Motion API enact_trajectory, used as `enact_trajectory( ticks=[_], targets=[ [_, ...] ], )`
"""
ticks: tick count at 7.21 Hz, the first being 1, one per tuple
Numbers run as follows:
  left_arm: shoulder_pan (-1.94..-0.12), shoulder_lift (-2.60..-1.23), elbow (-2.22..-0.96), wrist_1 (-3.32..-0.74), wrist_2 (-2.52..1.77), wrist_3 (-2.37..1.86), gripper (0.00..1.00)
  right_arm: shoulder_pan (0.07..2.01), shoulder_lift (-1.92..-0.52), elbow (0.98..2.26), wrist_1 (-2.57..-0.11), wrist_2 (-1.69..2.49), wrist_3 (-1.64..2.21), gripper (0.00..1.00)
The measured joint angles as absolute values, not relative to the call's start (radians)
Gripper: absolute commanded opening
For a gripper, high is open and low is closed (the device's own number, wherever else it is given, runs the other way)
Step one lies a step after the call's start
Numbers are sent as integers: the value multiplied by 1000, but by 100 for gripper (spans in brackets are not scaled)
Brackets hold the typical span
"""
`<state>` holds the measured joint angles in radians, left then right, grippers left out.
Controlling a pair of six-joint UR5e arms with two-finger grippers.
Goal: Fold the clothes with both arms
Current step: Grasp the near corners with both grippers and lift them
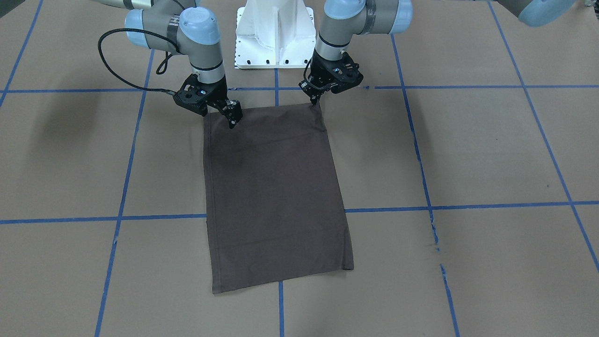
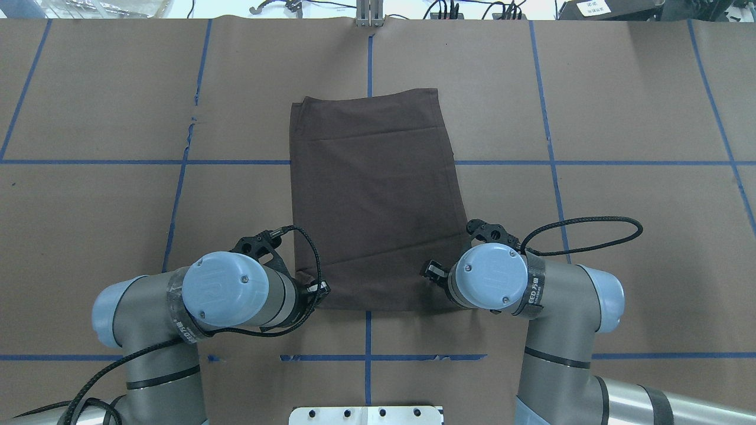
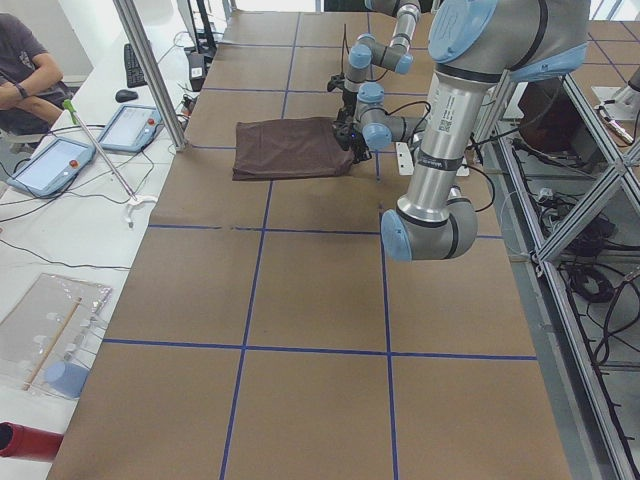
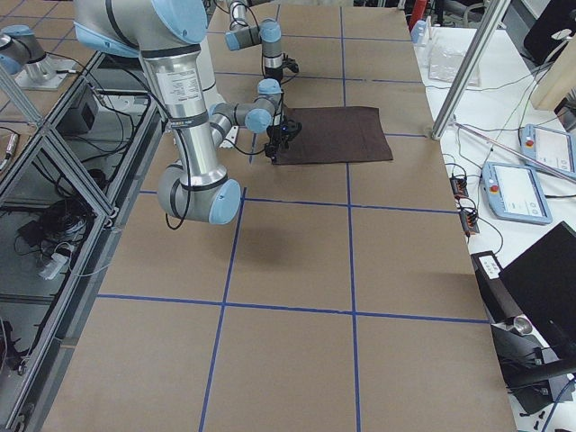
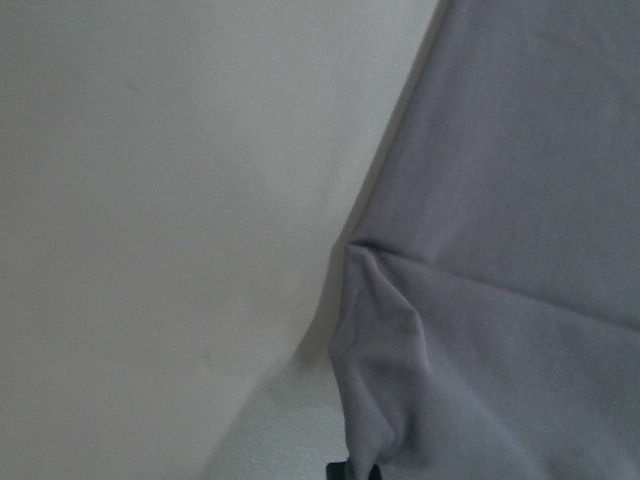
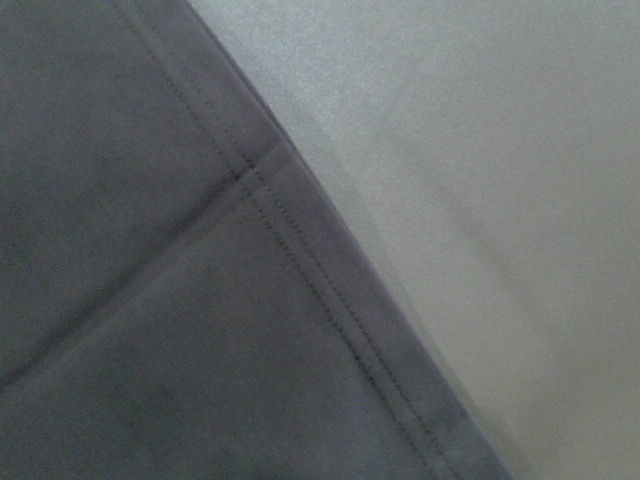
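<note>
Left end effector [image 1: 313,99] sat at the T-shirt [image 1: 276,196] corner nearest the robot's base [image 1: 275,32] and looked clenched on the cloth. The corner stood up in a small peak at its tip. Left wrist cam showed fabric puckered toward a black fingertip [image 5: 350,470], cut off at the bottom edge.

Right end effector [image 1: 232,120] pointed down w/ its tip on or just above the shirt, just inside the other near corner. It was open, though its wrist cam caught only a stitched hem [image 6: 300,250] lying flat on the bench, no fingers in shot.

From overhead both were partly hidden under the arms' blue joint caps [image 2: 221,289]. Side cams showed them too small & far off to judge.

T-shirt lay flat mid-bench [image 1: 468,150] as a long dark brown rectangle crossing the blue tape lines [image 1: 468,206], one short edge toward the robot. Collar & sleeves couldn't be made out.

Person [image 3: 25,70] sat at the top-left edge of the left side cam, mostly cut off.
</note>
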<state>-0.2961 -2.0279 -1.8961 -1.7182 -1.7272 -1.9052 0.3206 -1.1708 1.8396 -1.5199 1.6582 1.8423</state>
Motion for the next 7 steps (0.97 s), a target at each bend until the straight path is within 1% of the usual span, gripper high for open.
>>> enact_trajectory(
  ticks=[2, 3, 4, 5, 6, 7],
  targets=[
    [-295, -2029, -1896, -1718, -1727, -1906, 0, 320, -1171, 1834, -1521, 1658, 1843, 100],
    [-294, -2028, -1896, -1718, -1727, -1907, 0, 319, -1172, 1833, -1522, 1658, 1843, 96],
    [-294, -2028, -1896, -1718, -1727, -1907, 0, 319, -1172, 1832, -1522, 1658, 1843, 56],
    [-293, -2028, -1896, -1718, -1727, -1907, 0, 319, -1172, 1833, -1523, 1658, 1842, 25],
    [-294, -2028, -1896, -1718, -1726, -1907, 0, 320, -1171, 1834, -1523, 1659, 1842, 5],
    [-295, -2029, -1896, -1718, -1726, -1907, 0, 321, -1171, 1835, -1523, 1663, 1840, 0]
  ],
)
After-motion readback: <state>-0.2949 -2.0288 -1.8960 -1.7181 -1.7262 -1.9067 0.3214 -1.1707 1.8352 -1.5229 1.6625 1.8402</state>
